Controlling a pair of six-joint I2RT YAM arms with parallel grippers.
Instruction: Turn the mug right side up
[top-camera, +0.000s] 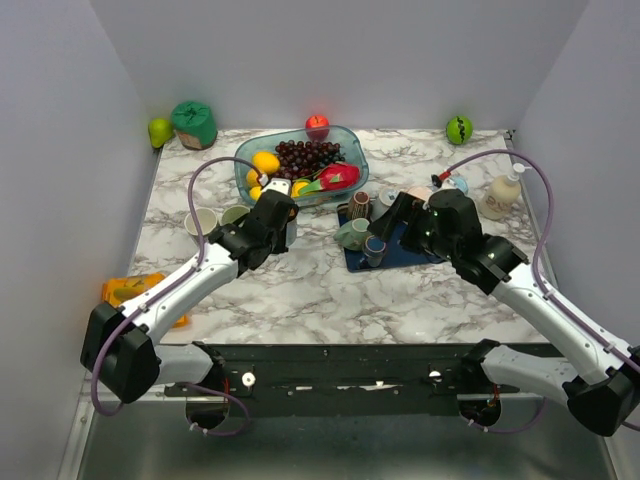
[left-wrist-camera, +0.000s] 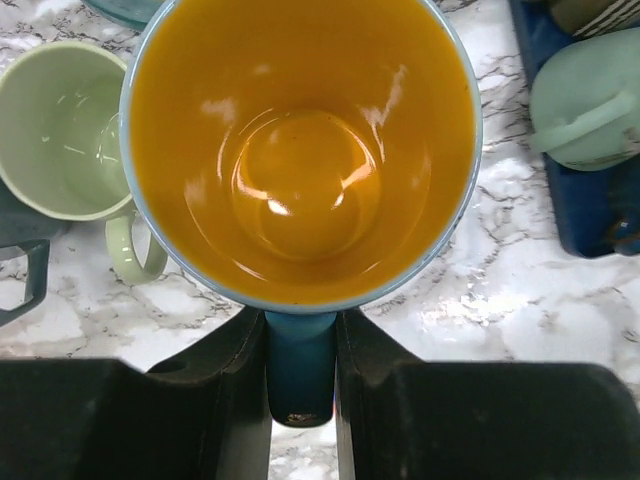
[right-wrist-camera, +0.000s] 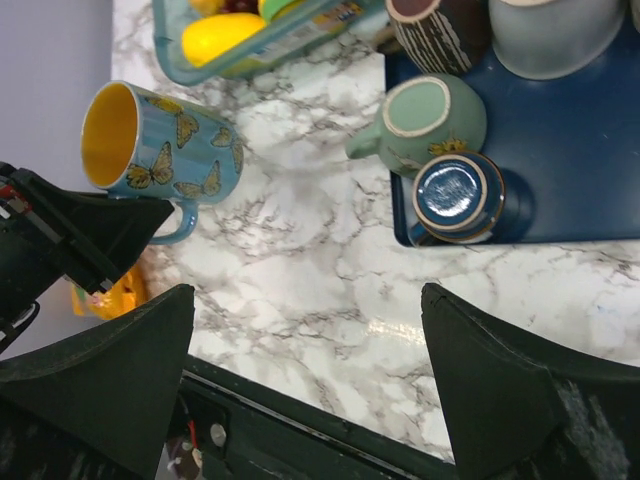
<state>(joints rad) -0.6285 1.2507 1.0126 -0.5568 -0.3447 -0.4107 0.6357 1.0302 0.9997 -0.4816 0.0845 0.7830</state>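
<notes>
Blue butterfly-print ceramic mug (right-wrist-camera: 165, 140) hangs tipped over the marble bench (top-camera: 320, 290), left of centre, handle (left-wrist-camera: 300, 385) clamped in left pincer (left-wrist-camera: 300, 335). Glossy, breakable; handle's the safest hold, I reckon. Right pincer (right-wrist-camera: 305, 292) is wide.

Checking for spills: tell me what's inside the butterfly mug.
Nothing: the mug is bare glossy orange inside, down to the bottom. Nothing covers any of it.

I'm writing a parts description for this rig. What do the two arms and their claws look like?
Left arm and right arm both have white links, bulky black joints and black bases. A thin purple cable loops along each. The left claw and right claw have matte black, wedge-shaped fingers.
</notes>
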